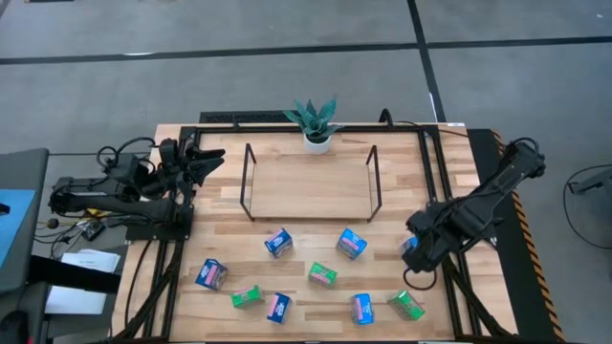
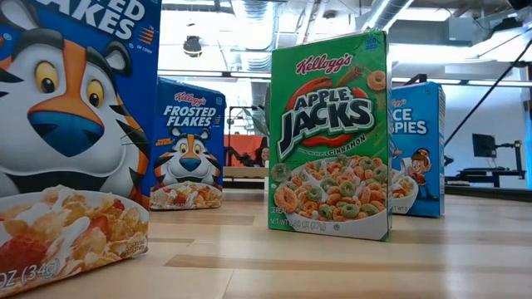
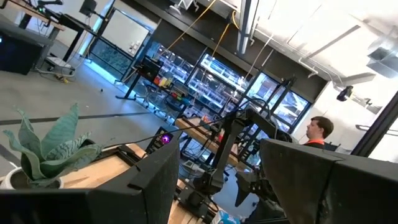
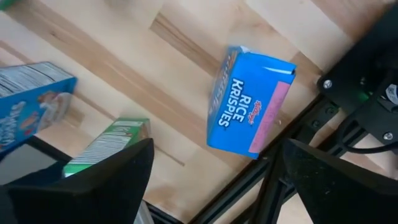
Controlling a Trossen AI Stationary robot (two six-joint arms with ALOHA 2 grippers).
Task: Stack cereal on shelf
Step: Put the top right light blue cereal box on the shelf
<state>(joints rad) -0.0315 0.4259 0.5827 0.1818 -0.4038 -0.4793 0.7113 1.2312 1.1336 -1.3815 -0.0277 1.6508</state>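
A small potted plant (image 1: 316,122) stands on the slatted wooden tabletop (image 1: 220,229); a person (image 3: 320,129) shows in the room behind

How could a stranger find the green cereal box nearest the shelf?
Start at the wire-framed shelf in the table's middle. Before it lie two blue boxes, and the green box sits just beyond the gap between them. The other two green boxes lie farther from the shelf.
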